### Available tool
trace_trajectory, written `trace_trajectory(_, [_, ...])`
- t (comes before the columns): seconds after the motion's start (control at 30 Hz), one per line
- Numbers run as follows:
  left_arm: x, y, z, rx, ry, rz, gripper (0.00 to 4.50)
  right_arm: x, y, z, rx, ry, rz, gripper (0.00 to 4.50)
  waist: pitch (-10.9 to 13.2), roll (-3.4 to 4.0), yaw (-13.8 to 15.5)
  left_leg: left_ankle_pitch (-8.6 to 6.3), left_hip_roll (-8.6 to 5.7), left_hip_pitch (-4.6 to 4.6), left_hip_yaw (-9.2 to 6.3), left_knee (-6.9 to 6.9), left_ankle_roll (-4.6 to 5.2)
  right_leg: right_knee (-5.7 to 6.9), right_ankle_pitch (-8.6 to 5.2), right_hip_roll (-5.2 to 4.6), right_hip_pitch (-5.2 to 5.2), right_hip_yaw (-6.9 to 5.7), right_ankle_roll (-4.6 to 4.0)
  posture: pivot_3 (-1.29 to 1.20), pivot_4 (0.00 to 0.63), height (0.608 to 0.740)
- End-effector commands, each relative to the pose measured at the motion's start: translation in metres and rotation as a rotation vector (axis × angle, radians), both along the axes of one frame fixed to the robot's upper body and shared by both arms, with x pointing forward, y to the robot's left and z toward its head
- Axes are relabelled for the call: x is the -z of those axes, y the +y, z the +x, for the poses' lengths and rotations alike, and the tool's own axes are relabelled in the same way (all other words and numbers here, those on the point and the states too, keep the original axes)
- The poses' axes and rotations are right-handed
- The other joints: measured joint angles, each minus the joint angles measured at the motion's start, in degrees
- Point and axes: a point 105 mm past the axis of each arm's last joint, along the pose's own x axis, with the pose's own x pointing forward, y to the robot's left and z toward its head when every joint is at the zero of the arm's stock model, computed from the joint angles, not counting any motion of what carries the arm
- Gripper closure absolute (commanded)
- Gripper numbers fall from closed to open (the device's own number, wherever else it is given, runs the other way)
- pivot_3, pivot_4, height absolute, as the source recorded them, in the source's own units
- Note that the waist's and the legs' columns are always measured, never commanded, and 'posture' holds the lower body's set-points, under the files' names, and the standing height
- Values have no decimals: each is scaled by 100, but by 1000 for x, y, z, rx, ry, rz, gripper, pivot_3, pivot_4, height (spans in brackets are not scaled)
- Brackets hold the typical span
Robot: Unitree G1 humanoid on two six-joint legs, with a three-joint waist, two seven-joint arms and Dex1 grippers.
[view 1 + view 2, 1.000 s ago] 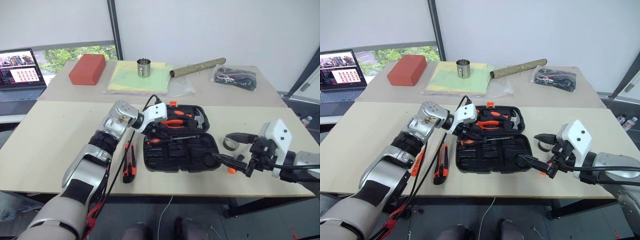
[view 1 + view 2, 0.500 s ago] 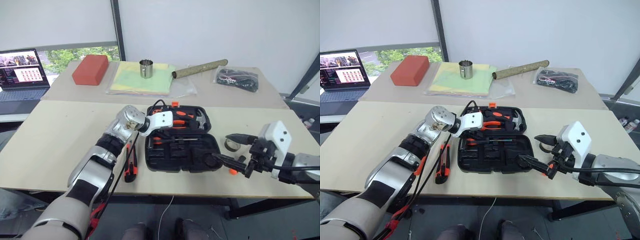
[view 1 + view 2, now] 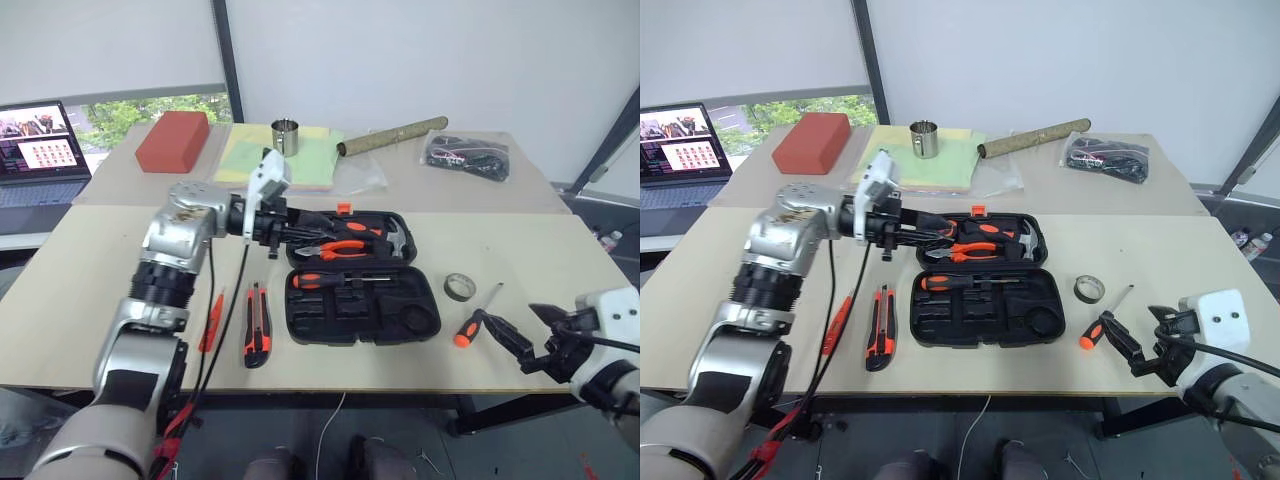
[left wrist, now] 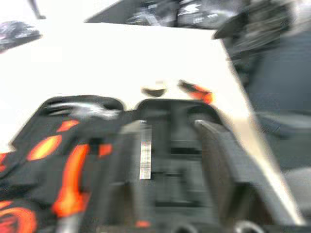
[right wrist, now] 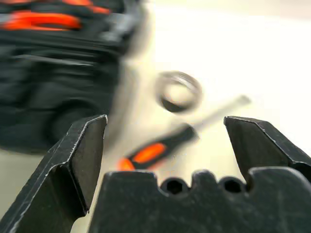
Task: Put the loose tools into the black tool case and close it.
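The counter (image 3: 1140,260) carries the open black tool case (image 3: 985,290) near its front middle, lid laid flat behind the tray. Pliers and a hammer sit in the lid half, and one screwdriver (image 3: 955,282) already lies in a slot of the tray.

The left tool (image 3: 278,228) hangs over the case's rear left corner. Its wrist view shows two fingers with a gap between them and nothing in it, so they stand partly open. The right tool (image 3: 1145,345) hovers off the front right corner of the counter, fingers spread wide and empty.

Still loose: the utility knife (image 3: 878,340) and the small flat orange tool (image 3: 837,322) on the counter left of the case, the second screwdriver (image 3: 1102,320) and the grey tape roll (image 3: 1089,289) to its right.

The risks, as I judge them: the slim screwdriver lies close to the front edge, so a clumsy pinch could roll it off. The tape roll lies flat and may skid away from closing fingers. Any tool seated crooked in its slot would keep the lid from latching. The left arm's dangling cable could also snag the lid.
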Motion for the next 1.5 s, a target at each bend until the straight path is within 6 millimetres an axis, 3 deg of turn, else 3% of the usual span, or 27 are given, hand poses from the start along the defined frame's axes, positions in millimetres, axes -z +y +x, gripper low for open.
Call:
trace_trajectory(0.03, [-4, -6, -15, 69, 19, -9, 1002, 14, -5, 3, 155, 37, -4, 0, 2, 10, -4, 4, -9, -1, 0, -1, -7, 7, -15, 8, -4, 3, 24, 0, 150, 740])
trace_trajectory(0.13, [-2, -7, -24, 116, 28, 1, 52, 22, 5, 15, 165, 38, 43, 0, 3, 11, -29, 13, -26, 1, 6, 0, -20, 35, -23, -2, -12, 17, 38, 0, 150, 740])
trace_trajectory(0.5, [1, -13, -24, 110, -12, 19, 52, 27, 29, 40, 117, 47, 95, 0, 1, 15, -42, 18, -17, 29, 12, -7, -25, 74, -29, 24, -14, 36, -26, 0, 150, 740])
trace_trajectory(0.7, [3, -14, -22, 104, -28, 33, 52, 52, 24, 48, 113, 163, 73, 0, 1, 14, -36, 18, -17, 27, 11, -7, -25, 73, -40, 26, -14, 34, -10, 0, 150, 740])
trace_trajectory(0.8, [4, -16, -22, 100, -32, 35, 0, 62, 16, 49, 156, 197, 107, 779, 0, 13, -48, 18, -15, 28, 11, -7, -24, 72, -40, 26, -13, 36, -9, 0, 150, 740])
trace_trajectory(0.97, [7, -15, -23, 103, -38, 39, 0, 66, 7, 45, 216, 218, 131, 2455, 0, 13, -48, 18, -13, 30, 11, -6, -24, 73, -45, 26, -10, 38, -1, 0, 150, 740])
trace_trajectory(1.07, [9, -13, -23, 101, -38, 43, 0, 58, -2, 46, 301, 162, 194, 3416, 0, 12, -47, 18, -11, 29, 10, -7, -24, 73, -44, 26, -11, 38, -2, 0, 150, 740])
trace_trajectory(1.23, [6, -11, -21, 97, -46, 41, 0, 23, -26, 49, 370, 12, 198, 3512, 1, 16, -22, 18, -17, 24, 9, -7, -24, 74, -41, 17, -15, 36, -6, 0, 150, 740])
trace_trajectory(1.3, [3, -9, -20, 90, -44, 35, 0, -7, -29, 57, 258, -76, 75, 3512, 8, 27, -28, 17, -19, 21, 9, -7, -24, 73, -36, 17, -18, 34, -15, 0, 150, 740])
trace_trajectory(1.37, [3, -6, -20, 87, -42, 36, 0, -33, -17, 67, 64, -136, -61, 3512, 12, 34, -50, 17, -29, 18, 12, -12, -21, 72, -35, 12, -25, 35, -17, 0, 150, 740])
trace_trajectory(1.5, [9, 4, -23, 84, -28, 61, 0, -60, 18, 82, -338, -176, -242, 3512, 16, 36, -154, 17, -17, 32, 14, -23, -20, 66, -60, 38, -16, 43, 13, 0, 150, 740])
